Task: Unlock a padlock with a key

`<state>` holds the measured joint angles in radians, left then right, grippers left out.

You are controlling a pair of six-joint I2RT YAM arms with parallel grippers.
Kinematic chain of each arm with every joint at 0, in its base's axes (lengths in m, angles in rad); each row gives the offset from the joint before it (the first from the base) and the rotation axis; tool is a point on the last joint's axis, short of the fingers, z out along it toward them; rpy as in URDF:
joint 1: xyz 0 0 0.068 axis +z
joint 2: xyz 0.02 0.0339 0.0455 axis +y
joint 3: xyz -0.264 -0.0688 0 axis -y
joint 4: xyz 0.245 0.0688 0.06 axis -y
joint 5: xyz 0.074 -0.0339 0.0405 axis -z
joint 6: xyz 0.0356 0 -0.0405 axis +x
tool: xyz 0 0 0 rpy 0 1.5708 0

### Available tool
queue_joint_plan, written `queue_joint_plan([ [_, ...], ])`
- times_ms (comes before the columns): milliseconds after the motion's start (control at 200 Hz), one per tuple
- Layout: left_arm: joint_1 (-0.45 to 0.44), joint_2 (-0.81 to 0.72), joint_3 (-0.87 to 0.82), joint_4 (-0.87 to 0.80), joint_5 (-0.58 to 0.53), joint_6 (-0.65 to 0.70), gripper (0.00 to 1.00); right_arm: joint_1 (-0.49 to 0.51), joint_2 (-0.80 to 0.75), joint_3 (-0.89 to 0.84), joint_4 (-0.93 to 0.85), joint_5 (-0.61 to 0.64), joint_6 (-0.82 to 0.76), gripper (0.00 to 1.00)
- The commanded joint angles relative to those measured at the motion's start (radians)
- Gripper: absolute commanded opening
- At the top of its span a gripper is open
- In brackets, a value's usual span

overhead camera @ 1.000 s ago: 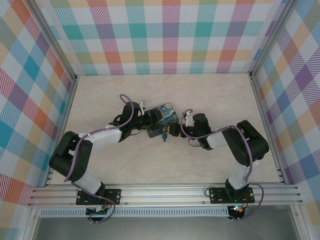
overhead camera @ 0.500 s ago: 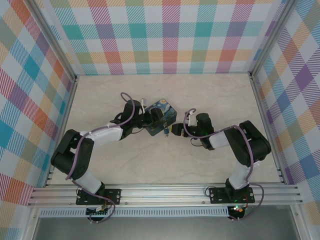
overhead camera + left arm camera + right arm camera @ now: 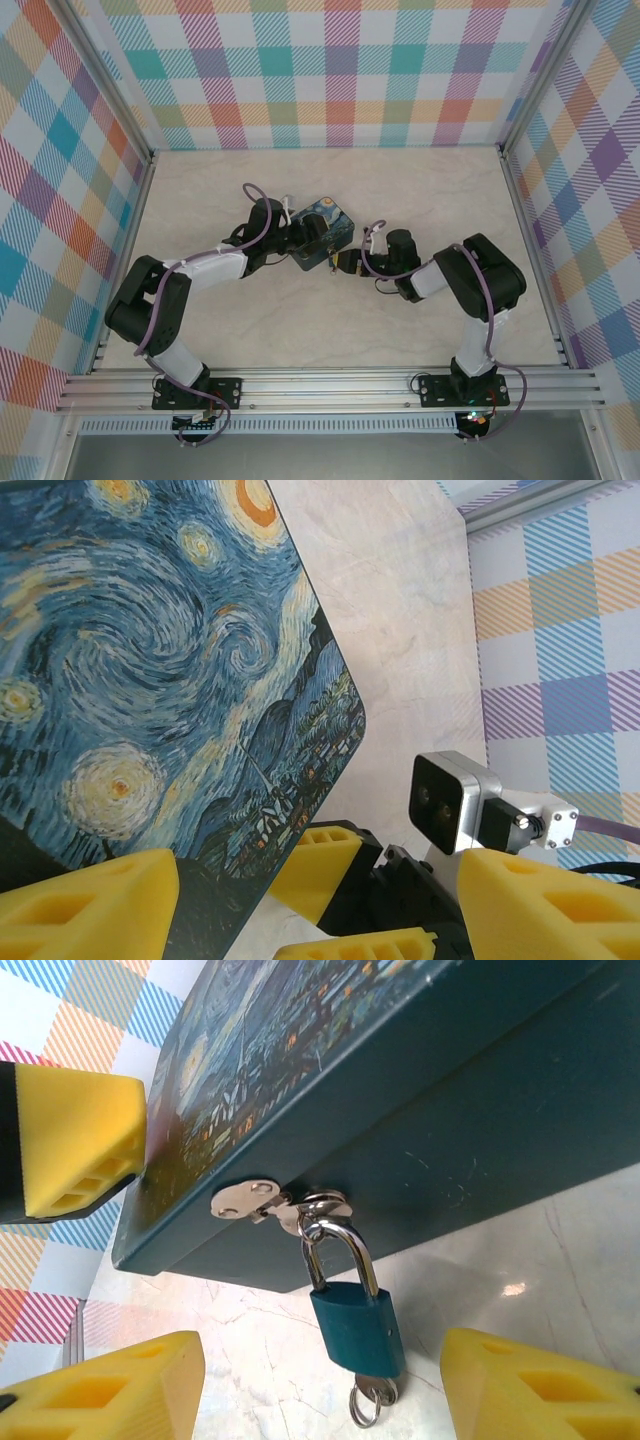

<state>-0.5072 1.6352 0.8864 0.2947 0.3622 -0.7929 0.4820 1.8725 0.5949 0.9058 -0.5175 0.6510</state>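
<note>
Right gripper (image 3: 320, 1385), jaws spread wide and holding nothing, faces the painted box (image 3: 450, 1090), whose far sides are cut off, and straddles the teal padlock (image 3: 358, 1325) hanging from its hasp (image 3: 250, 1200). The key (image 3: 372, 1395) sits in the lock's underside, shaft hidden, head and ring showing. Left gripper (image 3: 320, 880), slightly wider, reaches low over the marbled table (image 3: 570, 1260), one finger (image 3: 70, 1140) over the lid; contact is unclear.
</note>
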Motion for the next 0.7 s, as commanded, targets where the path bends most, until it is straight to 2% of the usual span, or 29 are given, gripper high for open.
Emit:
queue_joint_plan([
  [0, 0.006, 0.022, 0.011, 0.017, 0.014, 0.001, 0.74, 0.02, 0.025, 0.043, -0.095, -0.001, -0.01, 0.64],
  [220, 0.006, 0.015, 0.009, 0.015, 0.011, 0.001, 0.74, 0.045, 0.018, 0.098, -0.231, 0.027, -0.043, 0.63],
  [380, 0.006, 0.015, 0.007, 0.017, 0.011, -0.001, 0.74, 0.053, 0.021, 0.111, -0.268, 0.038, -0.045, 0.62],
  [480, 0.006, 0.015, 0.007, 0.018, 0.014, -0.001, 0.74, 0.06, 0.021, 0.123, -0.353, 0.04, -0.057, 0.59],
  [695, 0.006, 0.011, 0.003, 0.02, 0.011, -0.001, 0.74, 0.073, 0.022, 0.122, -0.381, 0.034, -0.072, 0.52],
])
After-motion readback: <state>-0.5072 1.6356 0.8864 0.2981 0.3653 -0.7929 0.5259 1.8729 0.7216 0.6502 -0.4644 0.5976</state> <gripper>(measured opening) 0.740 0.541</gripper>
